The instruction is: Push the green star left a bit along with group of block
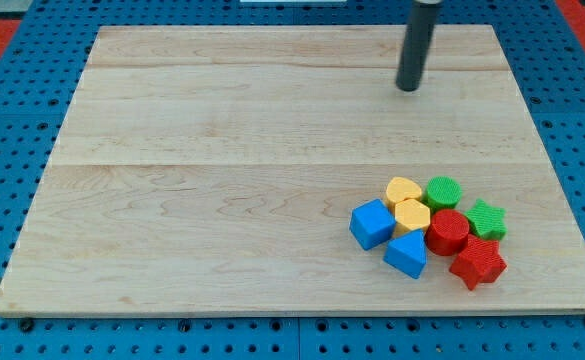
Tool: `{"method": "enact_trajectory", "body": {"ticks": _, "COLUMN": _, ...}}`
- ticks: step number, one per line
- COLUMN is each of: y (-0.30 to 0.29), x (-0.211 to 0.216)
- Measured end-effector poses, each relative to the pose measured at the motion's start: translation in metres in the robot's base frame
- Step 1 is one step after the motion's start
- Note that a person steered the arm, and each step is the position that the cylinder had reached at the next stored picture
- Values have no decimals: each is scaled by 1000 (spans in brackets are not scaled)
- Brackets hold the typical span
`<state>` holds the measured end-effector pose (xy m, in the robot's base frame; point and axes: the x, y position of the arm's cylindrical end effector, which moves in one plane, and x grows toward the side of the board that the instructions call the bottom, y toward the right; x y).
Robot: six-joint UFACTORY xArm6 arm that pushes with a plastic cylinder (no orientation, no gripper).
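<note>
Green star, well away from my tip

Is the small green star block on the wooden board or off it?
On the board. The green star block lies flat on the wooden board, inside its right edge, touching the red cylinder. My tip is far from it.

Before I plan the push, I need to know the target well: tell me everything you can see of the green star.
The green star is a small, chunky block with a ribbed, plastic-looking surface, lying flat on the wooden board. It sits at the right edge of the cluster near the view's bottom right. The red cylinder presses against its left side, the red star lies just below it, and the green cylinder is up to its left. My tip is far off, toward the view's top.
</note>
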<state>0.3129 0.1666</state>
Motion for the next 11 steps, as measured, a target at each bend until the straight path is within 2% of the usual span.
{"method": "enact_trajectory", "body": {"ticks": 2, "y": 32, "x": 2}}
{"method": "enact_trajectory", "body": {"ticks": 3, "y": 96, "x": 45}}
{"method": "enact_trajectory", "body": {"ticks": 6, "y": 125, "x": 265}}
{"method": "enact_trajectory", "body": {"ticks": 7, "y": 88, "x": 284}}
{"method": "enact_trajectory", "body": {"ticks": 9, "y": 58, "x": 240}}
{"method": "enact_trajectory", "body": {"ticks": 10, "y": 15, "x": 225}}
{"method": "enact_trajectory", "body": {"ticks": 11, "y": 18, "x": 224}}
